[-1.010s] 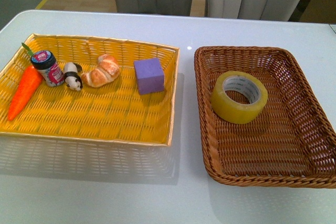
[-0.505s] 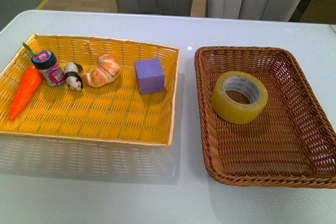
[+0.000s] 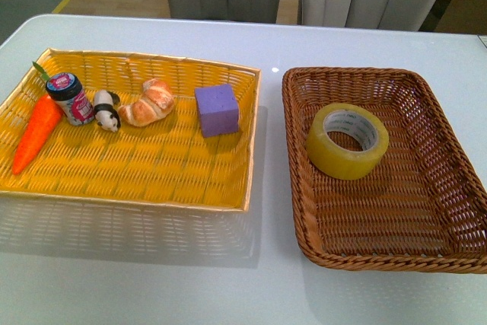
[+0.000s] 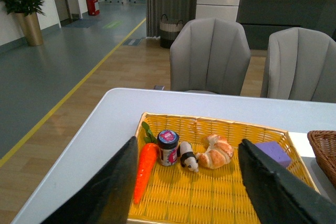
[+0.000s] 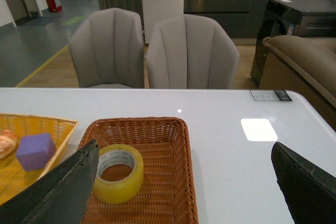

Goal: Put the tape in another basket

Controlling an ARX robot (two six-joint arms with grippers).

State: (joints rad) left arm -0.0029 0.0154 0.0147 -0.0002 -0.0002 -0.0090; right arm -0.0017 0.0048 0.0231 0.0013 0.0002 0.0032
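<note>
Right gripper (image 5: pixel 178 192) stands spread well back from the tape (image 5: pixel 116 173); we judge its smooth curved wall may slip in transit.

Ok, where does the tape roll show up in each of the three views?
Front view: the tape lies flat in the brown basket, in its far-left part.
Left wrist view: the tape is not in it; only a corner of the brown basket shows at the edge.
Right wrist view: the tape lies in the brown basket, near the left pincer finger.
Shared landmark: the purple block in the yellow basket.
</note>
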